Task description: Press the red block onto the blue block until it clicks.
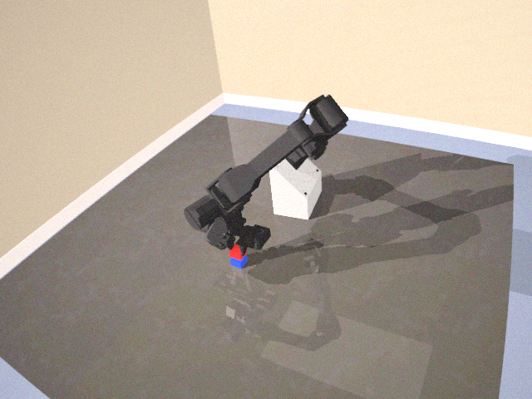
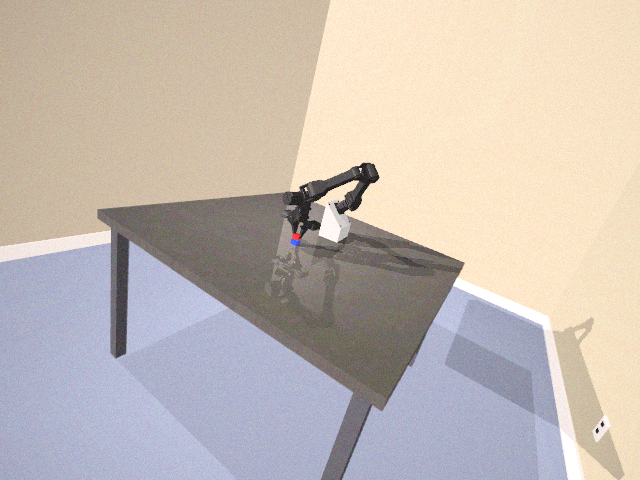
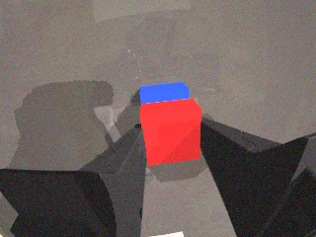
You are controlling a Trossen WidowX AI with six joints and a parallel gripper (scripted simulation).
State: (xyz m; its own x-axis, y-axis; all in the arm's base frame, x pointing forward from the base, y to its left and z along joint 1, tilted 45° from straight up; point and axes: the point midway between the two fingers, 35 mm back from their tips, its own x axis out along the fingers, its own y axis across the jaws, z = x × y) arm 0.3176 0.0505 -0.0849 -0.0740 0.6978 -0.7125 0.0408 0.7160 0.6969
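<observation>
Red cubic block (image 1: 236, 253) (image 2: 295, 236) (image 3: 172, 132) sat clamped in the part-open black gripper (image 1: 238, 248) (image 2: 296, 235) (image 3: 172, 127), edges nearly parallel to the blue block (image 1: 238, 262) (image 2: 295, 242) (image 3: 164, 94), mid-frame.

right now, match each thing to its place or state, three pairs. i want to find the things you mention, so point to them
Things:
1. red block (image 1: 237, 252) (image 2: 295, 236) (image 3: 172, 132)
2. blue block (image 1: 238, 261) (image 2: 295, 242) (image 3: 164, 93)
3. gripper (image 1: 239, 250) (image 2: 296, 235) (image 3: 171, 129)

Places or states:
A. closed on a block
B. lower of the two blocks
C. between the fingers

Pairs: 1-C, 2-B, 3-A
</observation>
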